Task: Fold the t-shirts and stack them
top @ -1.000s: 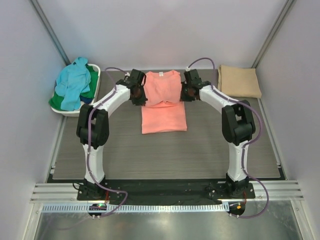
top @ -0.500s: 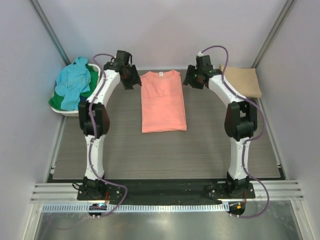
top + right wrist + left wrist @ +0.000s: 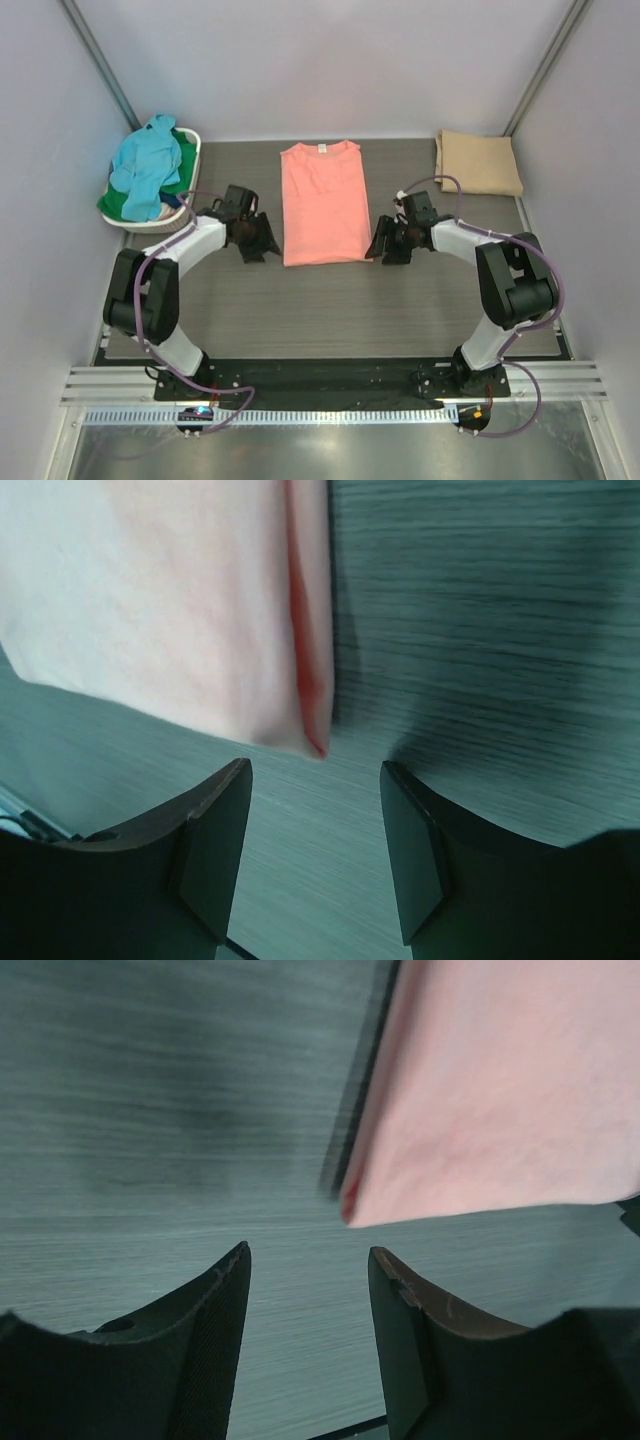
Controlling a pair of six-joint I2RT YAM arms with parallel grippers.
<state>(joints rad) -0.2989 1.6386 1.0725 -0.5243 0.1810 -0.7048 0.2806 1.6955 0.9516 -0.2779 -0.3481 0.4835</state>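
Note:
The salmon-pink t-shirt (image 3: pixel 322 202) lies flat mid-table as a long narrow rectangle, collar at the far end. My left gripper (image 3: pixel 264 240) sits low just outside its near left corner, and my right gripper (image 3: pixel 384 243) just outside its near right corner. In the left wrist view the open gripper (image 3: pixel 308 1252) holds nothing, with the shirt's corner (image 3: pixel 480 1100) just ahead and to the right. The right wrist view shows the same: an open gripper (image 3: pixel 315 767), bare table between the jaws, and the shirt's corner (image 3: pixel 160 600) ahead on the left. A folded tan t-shirt (image 3: pixel 478 163) lies at the far right.
A white basket (image 3: pixel 194 148) at the far left holds a light blue t-shirt (image 3: pixel 148 165) heaped over green cloth (image 3: pixel 118 206). Grey walls close in the table on three sides. Bare grey table (image 3: pixel 330 310) lies between the shirt and the arm bases.
Both grippers opened and let go of the pink shirt, which now lies flat. Both arms swung out to its far corners, then drew back to its near corners.

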